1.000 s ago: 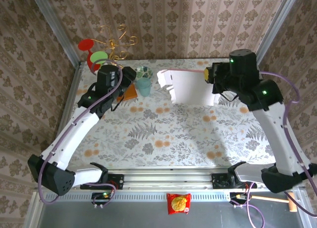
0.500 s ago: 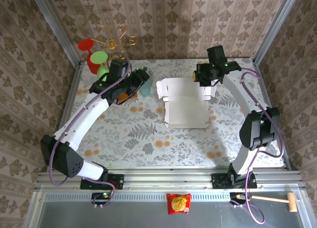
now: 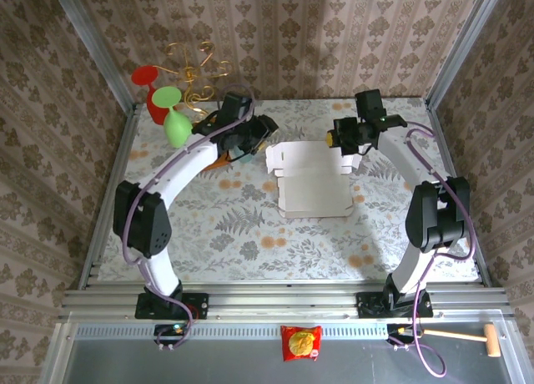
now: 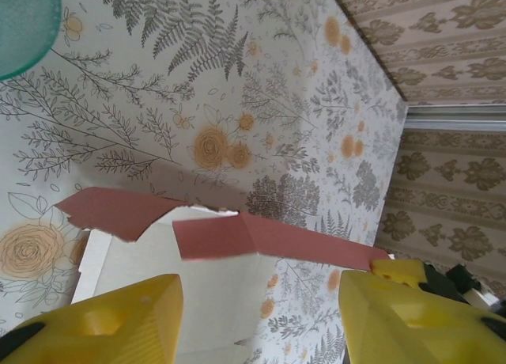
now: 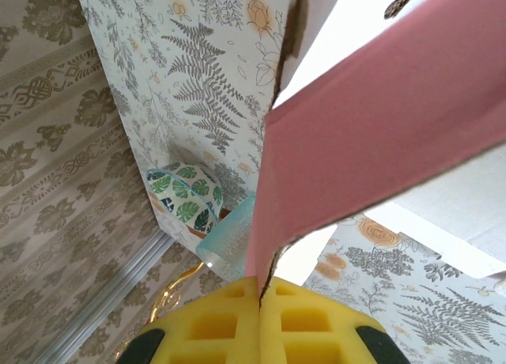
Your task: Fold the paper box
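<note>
The paper box [image 3: 310, 184] lies on the table with its white side up and its far flaps raised. In the left wrist view its pink flaps [image 4: 237, 236] stand over the white panel [image 4: 198, 289]. My right gripper [image 3: 338, 138] is at the box's far right corner, shut on a pink flap [image 5: 379, 127]; the flap's edge runs down between the closed yellow pads [image 5: 261, 305]. My left gripper [image 3: 260, 132] hovers open just beyond the far left corner. Its yellow fingers [image 4: 103, 324] are wide apart and hold nothing, with the box below them.
A teal cup [image 5: 229, 237] and a leaf-patterned bowl [image 5: 186, 191] stand at the back left near my left gripper, beside an orange-brown block [image 3: 219, 159]. A wire stand and red and green goblets fill the back left corner. Walls close in on the table's sides.
The box has come down from being held up and now rests on its near panel with its far panel raised, still held by the right gripper. My left arm has swung right, past the cup, to the box's far left corner.
</note>
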Motion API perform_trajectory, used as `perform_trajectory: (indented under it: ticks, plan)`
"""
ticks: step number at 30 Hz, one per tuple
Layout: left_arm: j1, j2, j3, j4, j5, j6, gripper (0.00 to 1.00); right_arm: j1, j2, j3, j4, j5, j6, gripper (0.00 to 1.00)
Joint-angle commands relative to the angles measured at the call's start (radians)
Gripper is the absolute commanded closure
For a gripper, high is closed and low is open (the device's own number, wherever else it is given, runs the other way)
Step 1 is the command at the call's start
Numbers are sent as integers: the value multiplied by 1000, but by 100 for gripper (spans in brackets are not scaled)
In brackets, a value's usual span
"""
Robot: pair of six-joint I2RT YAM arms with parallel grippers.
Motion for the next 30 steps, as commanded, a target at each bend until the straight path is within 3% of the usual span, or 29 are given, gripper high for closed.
perform_trajectory:
  ticks: [1,23,30]
  plan:
    - [-9,33,54,10,22,3,46,-8,-24,-23,52,-37,-33,100]
    - [-42,134,69,29,68,-59,50,-8,-36,-90,128,-51,-17,100]
    - [-18,90,57,27,41,-53,50,-10,-43,-103,135,-56,-23,100]
